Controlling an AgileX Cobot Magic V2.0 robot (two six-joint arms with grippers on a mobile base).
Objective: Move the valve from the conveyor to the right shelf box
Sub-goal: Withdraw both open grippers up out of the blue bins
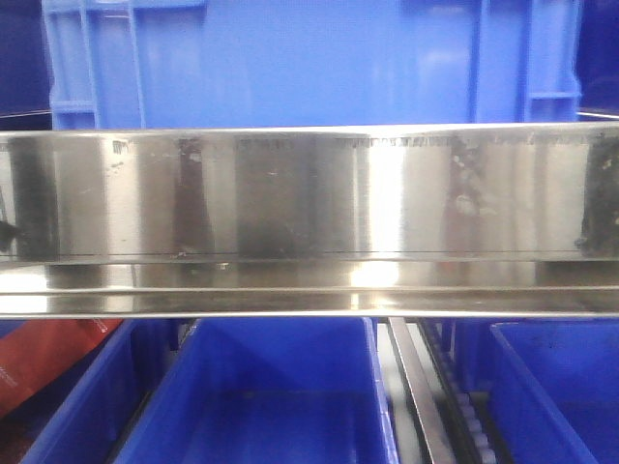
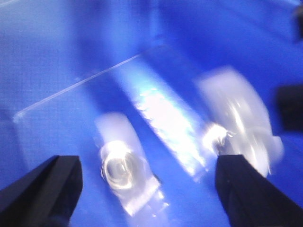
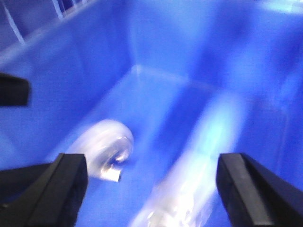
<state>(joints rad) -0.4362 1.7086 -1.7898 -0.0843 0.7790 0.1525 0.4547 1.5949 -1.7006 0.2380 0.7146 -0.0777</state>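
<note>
In the left wrist view, my left gripper (image 2: 149, 189) is open and empty over the floor of a blue box (image 2: 57, 71). Two blurred silvery valves in clear wrap lie there, one (image 2: 120, 163) between the jaws and one (image 2: 236, 127) by the right finger. In the right wrist view, my right gripper (image 3: 151, 189) is open and empty inside a blue box (image 3: 156, 42). A silvery valve (image 3: 106, 149) lies near its left finger, and a blurred one (image 3: 189, 198) lies between the jaws. The conveyor's steel side shows in the front view. Neither gripper shows in the front view.
A wide steel conveyor side (image 1: 309, 222) crosses the front view. A big blue crate (image 1: 309, 58) stands above it, with blue boxes (image 1: 280, 387) and a roller track (image 1: 416, 387) below. A dark shape shows at each wrist view's edge, on the right (image 2: 289, 109) and on the left (image 3: 12, 90).
</note>
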